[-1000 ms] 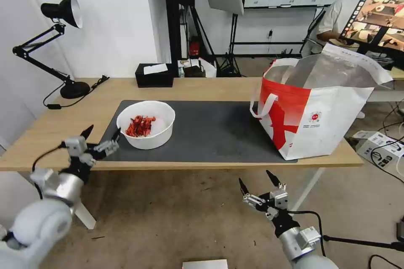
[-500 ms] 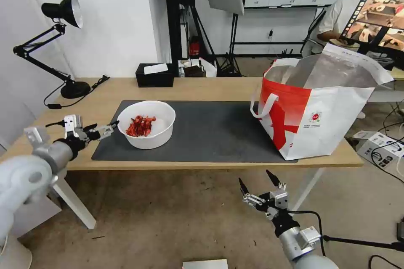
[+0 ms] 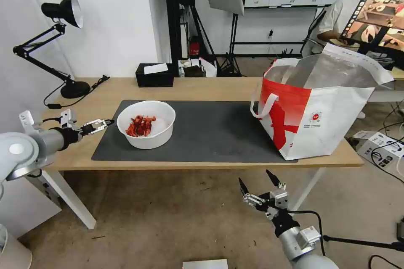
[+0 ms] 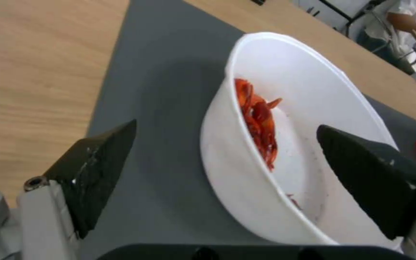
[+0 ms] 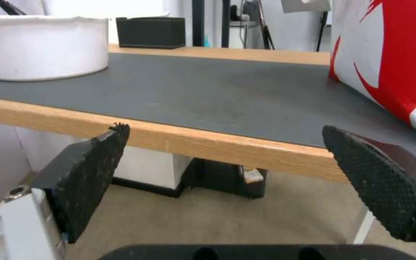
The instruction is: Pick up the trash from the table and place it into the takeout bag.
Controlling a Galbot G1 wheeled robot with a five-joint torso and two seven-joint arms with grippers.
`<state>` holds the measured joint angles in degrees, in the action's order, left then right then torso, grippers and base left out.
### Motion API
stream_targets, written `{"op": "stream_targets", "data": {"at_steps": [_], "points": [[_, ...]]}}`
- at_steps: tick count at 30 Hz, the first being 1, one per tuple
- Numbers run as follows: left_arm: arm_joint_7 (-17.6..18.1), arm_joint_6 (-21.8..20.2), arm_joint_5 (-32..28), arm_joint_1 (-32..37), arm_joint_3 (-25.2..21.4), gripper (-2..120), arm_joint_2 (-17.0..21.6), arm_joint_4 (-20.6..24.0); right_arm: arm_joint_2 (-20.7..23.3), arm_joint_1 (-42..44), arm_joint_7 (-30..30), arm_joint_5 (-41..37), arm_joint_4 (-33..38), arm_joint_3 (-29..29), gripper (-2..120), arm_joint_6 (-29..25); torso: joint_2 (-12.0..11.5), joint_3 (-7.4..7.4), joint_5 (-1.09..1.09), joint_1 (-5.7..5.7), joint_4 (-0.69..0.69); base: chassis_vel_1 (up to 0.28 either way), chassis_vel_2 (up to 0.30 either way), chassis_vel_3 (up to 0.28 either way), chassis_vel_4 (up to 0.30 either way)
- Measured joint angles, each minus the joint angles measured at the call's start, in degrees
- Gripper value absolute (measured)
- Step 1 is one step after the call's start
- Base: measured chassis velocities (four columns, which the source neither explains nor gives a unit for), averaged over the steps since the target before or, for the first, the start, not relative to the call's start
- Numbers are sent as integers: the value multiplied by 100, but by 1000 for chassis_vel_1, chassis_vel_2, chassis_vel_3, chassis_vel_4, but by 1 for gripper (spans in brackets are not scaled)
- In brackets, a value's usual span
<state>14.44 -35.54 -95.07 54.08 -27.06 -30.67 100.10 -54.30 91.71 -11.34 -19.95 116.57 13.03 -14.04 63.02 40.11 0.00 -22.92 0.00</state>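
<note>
While the left end effector (image 3: 105, 123) gapes beside the bowl (image 3: 146, 129) rim, the right end effector (image 3: 255, 181) hangs released below the table (image 3: 219, 163) edge

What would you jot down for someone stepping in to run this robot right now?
Left gripper: fingers open, level with the white bowl of red scraps, just beside its rim, not touching.
Right gripper: open, parked below the table edge.
The bowl sits on the grey mat; the takeout bag stands open at the table's right end.
Done: approach only.
Left: grasp the bowl, carry it into the bag.
</note>
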Motion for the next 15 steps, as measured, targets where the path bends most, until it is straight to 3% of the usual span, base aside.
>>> {"op": "stream_targets", "data": {"at_steps": [15], "points": [[442,-397,30,-807,754,100,-45,-232,0,0,1,0,0,0,100,0,0,0,0,0,0,0,0,0,0]]}}
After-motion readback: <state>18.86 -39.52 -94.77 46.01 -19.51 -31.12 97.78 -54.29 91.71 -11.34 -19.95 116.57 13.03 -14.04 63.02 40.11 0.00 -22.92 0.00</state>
